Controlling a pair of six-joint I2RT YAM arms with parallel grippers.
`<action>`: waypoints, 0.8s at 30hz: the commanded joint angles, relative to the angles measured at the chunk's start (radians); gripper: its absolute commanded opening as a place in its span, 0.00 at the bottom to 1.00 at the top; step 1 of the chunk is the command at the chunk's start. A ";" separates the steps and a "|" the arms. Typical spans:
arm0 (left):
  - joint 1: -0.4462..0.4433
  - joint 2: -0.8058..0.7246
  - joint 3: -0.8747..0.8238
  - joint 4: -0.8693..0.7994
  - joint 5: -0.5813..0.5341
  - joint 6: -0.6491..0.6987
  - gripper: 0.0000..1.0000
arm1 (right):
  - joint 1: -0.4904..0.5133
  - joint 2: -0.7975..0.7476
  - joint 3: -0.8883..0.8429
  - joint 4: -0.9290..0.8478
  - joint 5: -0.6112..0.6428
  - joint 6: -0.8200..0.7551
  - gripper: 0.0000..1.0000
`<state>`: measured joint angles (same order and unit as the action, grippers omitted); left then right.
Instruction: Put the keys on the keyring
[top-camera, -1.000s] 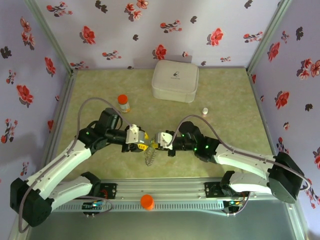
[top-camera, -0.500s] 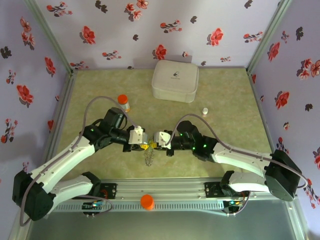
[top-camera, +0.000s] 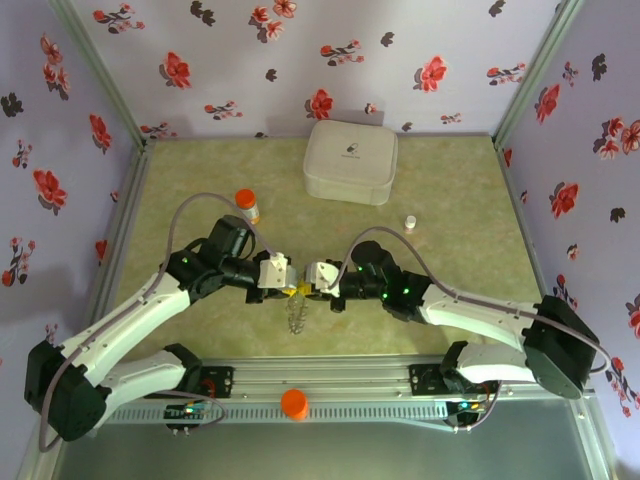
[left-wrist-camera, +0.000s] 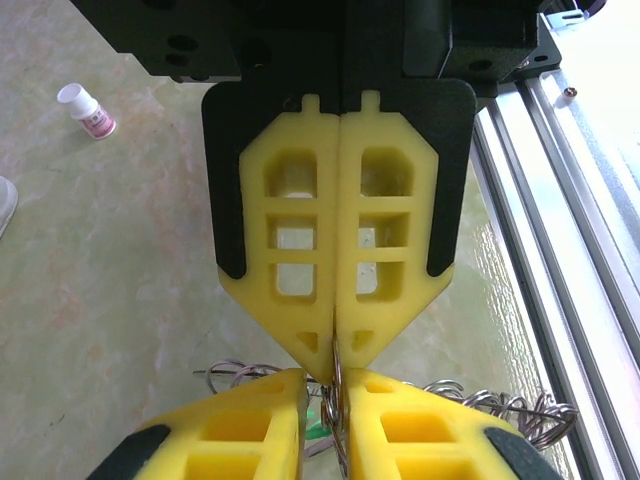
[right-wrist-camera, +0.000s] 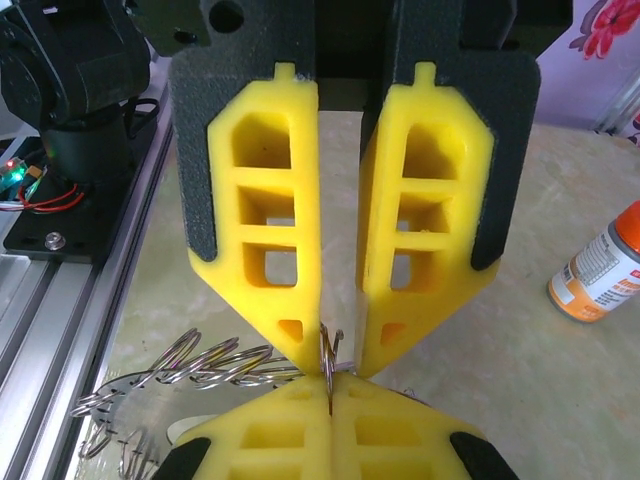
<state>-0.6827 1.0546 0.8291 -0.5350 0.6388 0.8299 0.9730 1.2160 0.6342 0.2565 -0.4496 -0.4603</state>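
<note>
Around: a white case sits mid far edge of the table; an orange-capped bottle stands left of centre, a white vial right of centre, and an orange knob is on the rail at the near edge.
In the way: the two grippers meet tip to tip, and each hides part of the loops.
Keyring: bunched silvery wire loops dangling below the meeting tips, near the middle of the near edge.
Keys: a green sliver under the yellow fingers, mostly hidden.
Left gripper: fingers a little apart, closing on a thin wire of the keyring at the tips.
Right gripper: fingers pressed together, clamped on the same wire.
</note>
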 joint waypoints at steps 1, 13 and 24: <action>-0.011 -0.008 0.018 0.017 -0.001 0.003 0.13 | -0.004 0.006 0.044 0.084 -0.026 0.025 0.00; -0.026 -0.056 -0.035 0.085 -0.100 -0.040 0.00 | -0.024 -0.028 -0.027 0.076 0.060 0.019 0.17; -0.028 -0.076 -0.085 0.133 -0.107 -0.068 0.00 | -0.026 -0.018 -0.036 0.061 0.060 0.018 0.20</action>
<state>-0.7033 0.9951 0.7502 -0.4450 0.5251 0.7834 0.9535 1.2041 0.6029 0.2874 -0.3985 -0.4438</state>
